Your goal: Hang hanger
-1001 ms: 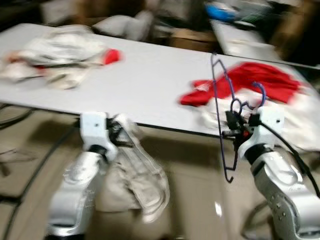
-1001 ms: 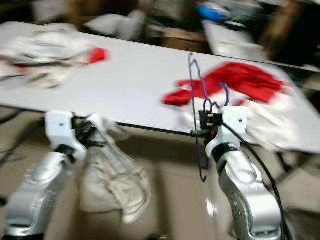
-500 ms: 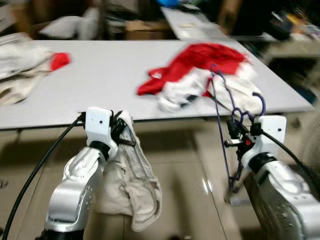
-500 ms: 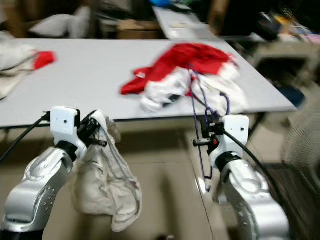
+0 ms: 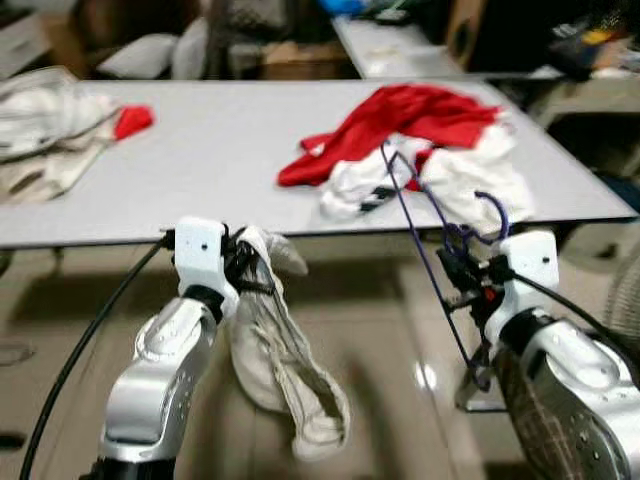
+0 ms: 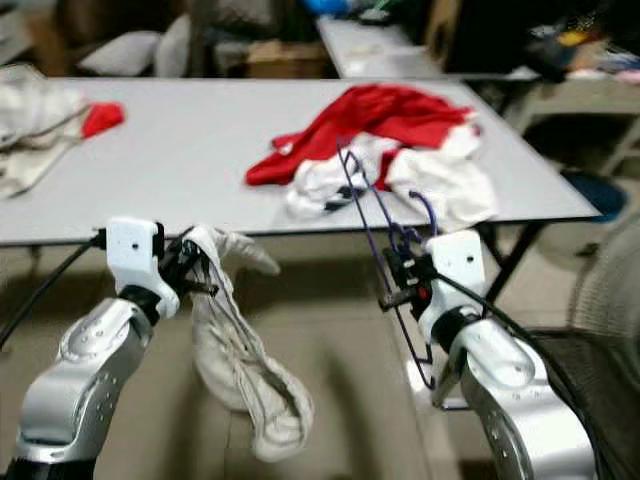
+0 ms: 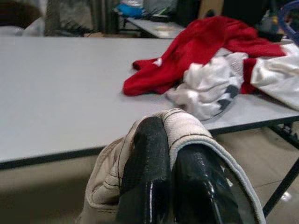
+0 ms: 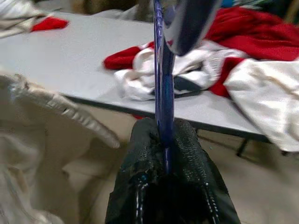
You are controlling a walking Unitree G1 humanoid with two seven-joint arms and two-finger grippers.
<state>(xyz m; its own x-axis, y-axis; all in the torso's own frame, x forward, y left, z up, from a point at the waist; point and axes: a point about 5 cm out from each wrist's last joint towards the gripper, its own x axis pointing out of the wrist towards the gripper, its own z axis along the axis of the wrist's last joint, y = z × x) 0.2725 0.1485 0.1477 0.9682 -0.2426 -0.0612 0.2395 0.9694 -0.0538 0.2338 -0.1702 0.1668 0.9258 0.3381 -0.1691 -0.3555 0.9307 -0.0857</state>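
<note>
My right gripper (image 5: pixel 462 277) is shut on a thin blue wire hanger (image 5: pixel 425 255), which stands tilted in front of the table's near edge, its hook (image 5: pixel 494 208) curling above the wrist. In the right wrist view the hanger's wire (image 8: pixel 159 70) rises from between the black fingers (image 8: pixel 187 154). My left gripper (image 5: pixel 243 268) is shut on a cream garment (image 5: pixel 290 370) that hangs limp below it, over the floor. The left wrist view shows the cloth (image 7: pixel 187 128) draped over the two closed fingers (image 7: pixel 147 158).
A grey table (image 5: pixel 200 150) stretches ahead, with a heap of red and white clothes (image 5: pixel 420 140) at its right and pale clothes with a red patch (image 5: pixel 60 130) at its far left. A second table (image 5: pixel 400 45) and clutter stand behind. A fan guard (image 6: pixel 615 290) is at right.
The camera has shifted a little while turning. The cream garment has swung and now trails lower to the right. The hanger leans more to the left, away from the right wrist. Both grips are unchanged.
</note>
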